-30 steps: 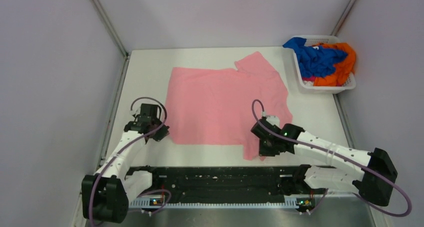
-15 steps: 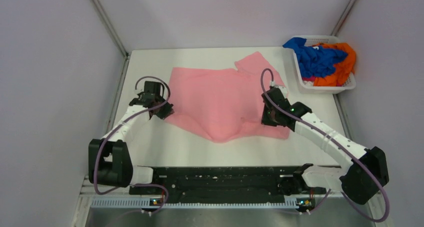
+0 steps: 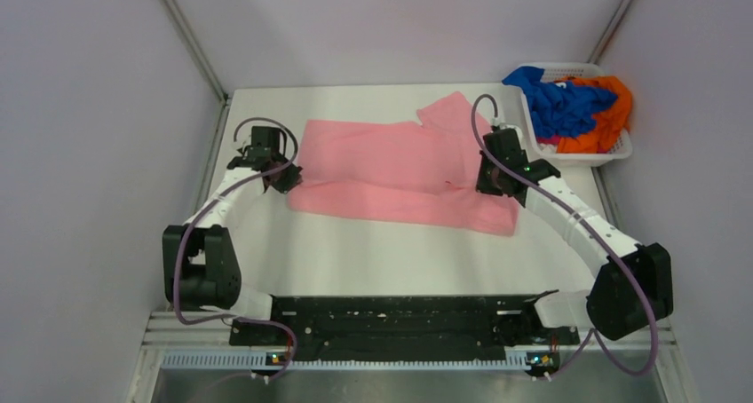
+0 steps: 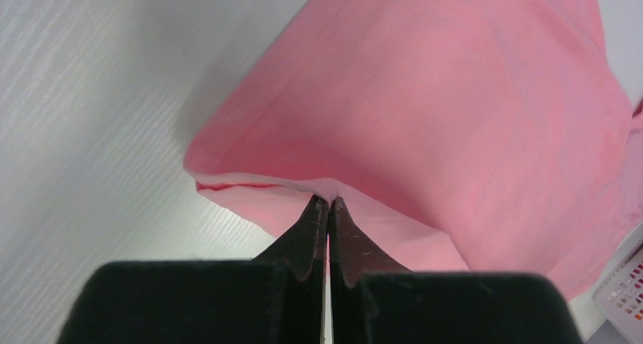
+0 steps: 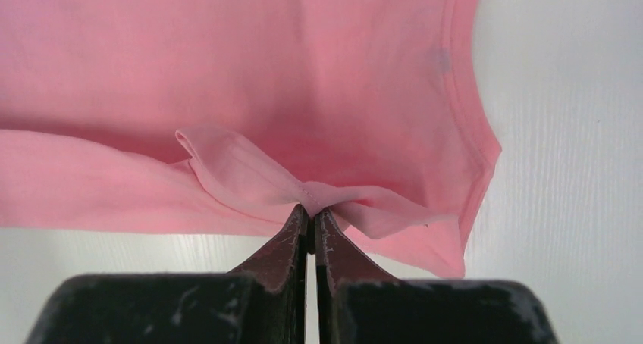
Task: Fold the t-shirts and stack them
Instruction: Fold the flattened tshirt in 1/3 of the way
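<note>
The light pink t-shirt (image 3: 400, 168) lies across the middle of the table, its near half carried over its far half. My left gripper (image 3: 286, 179) is shut on the shirt's left hem edge (image 4: 327, 192). My right gripper (image 3: 484, 183) is shut on a bunched fold by the near sleeve at the shirt's right side (image 5: 311, 196). One sleeve (image 3: 453, 114) sticks out at the back right. The royal blue t-shirt (image 3: 555, 101) and the bright orange t-shirt (image 3: 613, 114) lie crumpled in the basket.
The white slatted basket (image 3: 613, 154) stands at the back right corner, close to my right arm. The table surface (image 3: 382, 261) shows bare white in front of the shirt. Walls close in both sides.
Both grippers have moved away from me with the pink shirt's near edge, folding the lower half up and over the upper half. The shirt now lies as a narrower band.
</note>
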{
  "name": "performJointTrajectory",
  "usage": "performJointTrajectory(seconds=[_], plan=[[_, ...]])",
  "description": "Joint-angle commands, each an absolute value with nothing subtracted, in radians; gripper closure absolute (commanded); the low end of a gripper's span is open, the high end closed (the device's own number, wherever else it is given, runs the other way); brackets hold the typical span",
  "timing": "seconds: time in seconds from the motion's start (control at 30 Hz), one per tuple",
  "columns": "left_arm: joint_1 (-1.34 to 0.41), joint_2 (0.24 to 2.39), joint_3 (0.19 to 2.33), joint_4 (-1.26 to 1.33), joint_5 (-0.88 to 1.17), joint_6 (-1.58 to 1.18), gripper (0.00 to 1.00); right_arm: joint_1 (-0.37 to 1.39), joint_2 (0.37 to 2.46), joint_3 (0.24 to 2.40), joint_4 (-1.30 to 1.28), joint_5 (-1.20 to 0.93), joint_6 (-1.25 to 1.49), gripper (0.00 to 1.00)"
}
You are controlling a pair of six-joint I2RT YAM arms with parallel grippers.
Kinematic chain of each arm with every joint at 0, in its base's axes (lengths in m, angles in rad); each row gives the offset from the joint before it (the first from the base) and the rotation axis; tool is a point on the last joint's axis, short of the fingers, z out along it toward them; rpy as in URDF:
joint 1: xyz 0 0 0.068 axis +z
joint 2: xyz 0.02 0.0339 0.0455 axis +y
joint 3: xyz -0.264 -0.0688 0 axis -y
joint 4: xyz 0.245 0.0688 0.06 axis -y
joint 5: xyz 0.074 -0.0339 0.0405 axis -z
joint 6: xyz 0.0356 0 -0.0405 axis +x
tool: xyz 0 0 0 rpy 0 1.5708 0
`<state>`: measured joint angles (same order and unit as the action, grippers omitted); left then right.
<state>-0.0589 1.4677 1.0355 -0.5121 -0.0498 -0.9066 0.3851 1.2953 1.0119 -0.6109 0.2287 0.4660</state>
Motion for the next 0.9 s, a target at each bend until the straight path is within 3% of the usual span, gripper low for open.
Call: performJointTrajectory(seconds=[0.0,0.33,0.43,0.47,0.53,0.57,0.63,0.7,0.8,0.87], plan=[[-0.051,1.504,1.085,-0.433,-0.043,-0.875,1.00,0.352,1.344,1.084,-0.520,0.212,0.373,1.00],[-0.045,1.618,1.128,-0.412,-0.117,-0.902,0.97,0.253,1.499,1.094,-0.356,0.162,0.387,1.00],[-0.032,1.673,1.168,-0.419,-0.120,-0.903,0.76,0.222,1.581,1.125,-0.296,0.160,0.399,0.96],[-0.026,1.689,1.190,-0.432,-0.116,-0.902,0.60,0.211,1.622,1.154,-0.279,0.159,0.396,0.94],[-0.017,1.711,1.233,-0.457,-0.114,-0.894,0.29,0.192,1.675,1.211,-0.277,0.169,0.397,0.74],[-0.015,1.712,1.253,-0.468,-0.114,-0.890,0.19,0.188,1.693,1.244,-0.293,0.164,0.397,0.64],[-0.014,1.703,1.278,-0.487,-0.112,-0.878,0.05,0.187,1.704,1.277,-0.328,0.147,0.386,0.56],[-0.015,1.675,1.275,-0.490,-0.097,-0.871,0.01,0.188,1.670,1.245,-0.327,0.126,0.386,0.44],[-0.017,1.625,1.235,-0.459,-0.020,-0.860,0.01,0.195,1.583,1.138,-0.294,0.064,0.393,0.14],[-0.021,1.601,1.182,-0.401,0.080,-0.854,0.01,0.225,1.523,1.064,-0.260,0.026,0.393,0.07]])
